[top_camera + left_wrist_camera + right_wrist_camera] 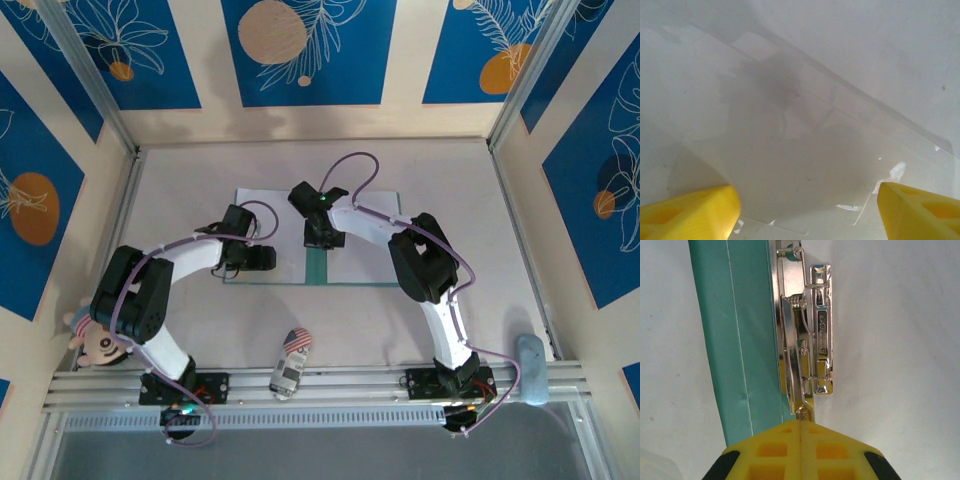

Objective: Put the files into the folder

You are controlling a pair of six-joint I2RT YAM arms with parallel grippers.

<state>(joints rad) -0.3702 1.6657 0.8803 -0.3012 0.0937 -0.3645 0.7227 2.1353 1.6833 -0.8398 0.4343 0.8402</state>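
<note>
Evidently this was the clamping step. The right gripper [801,427] was closed tight, its yellow tips touching the near end of the clip's [815,330] lever. Whether it pinched the lever or only pushed it, you could not tell. The left gripper [807,200] hung with jaws wide and empty over the clear pocket on the left leaf.

The folder [730,340] lay open mid-table [180,200]. Its white lining covered both leaves, leaving a teal strip bare at the crease.

Advice:
- Work the lever slowly along its own line, since sprung steel likely snaps back.
- Bring the left jaws down flat to pin the leaf before the clip bites.

Materials:
- The card was matte, thin and creased.
- The clip was bright plated wire and plate.
- The clear plastic pocket was smooth and flimsy, glossy under the left camera, so it probably slides easily.
</note>
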